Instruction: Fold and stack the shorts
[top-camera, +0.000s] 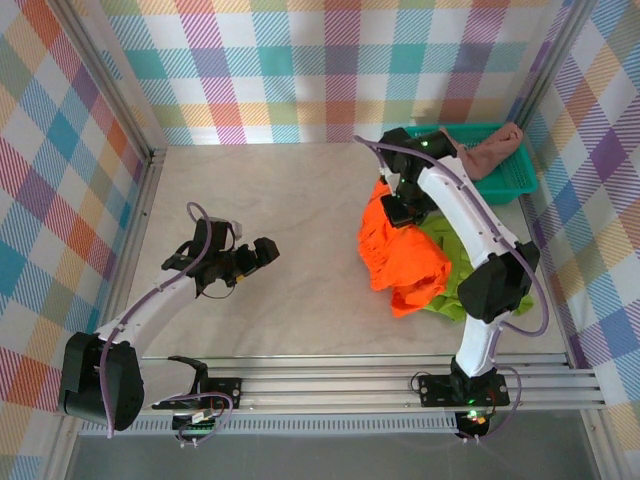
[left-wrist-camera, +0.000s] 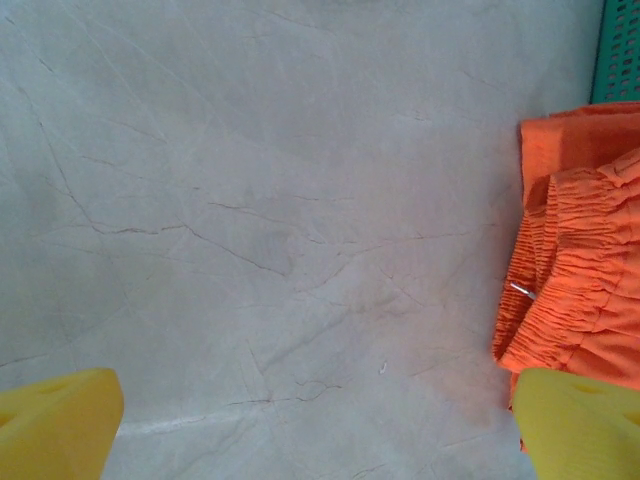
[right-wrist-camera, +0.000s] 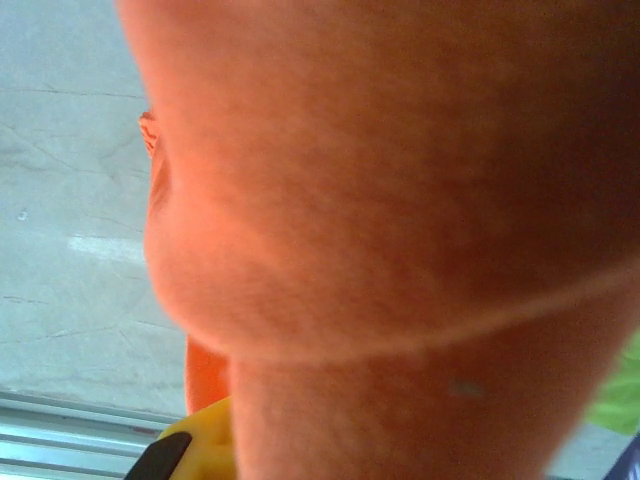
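**Orange pair pinched, green one stays on the table**

R gripper (top-camera: 398, 214) is pressed shut on a bunch of the orange shorts (top-camera: 402, 258), at their far edge, right of mid-table. L gripper (top-camera: 263, 252) hangs spread wide over bare table (top-camera: 280, 190), well apart from the cloth.

The orange hangs crumpled in the air, partly over the lime green shorts (top-camera: 452, 296), which stay on the table. Risk, imo: a one-point pinch w/ no help from the L leaves it bunched, not flat.

Top view shows the orange partly over the green, plus the pink shorts (top-camera: 494, 150) in the teal basket (top-camera: 522, 186). L wrist cam gives the gathered orange waistband. R wrist cam has orange cloth against the lens, so little guidance there.
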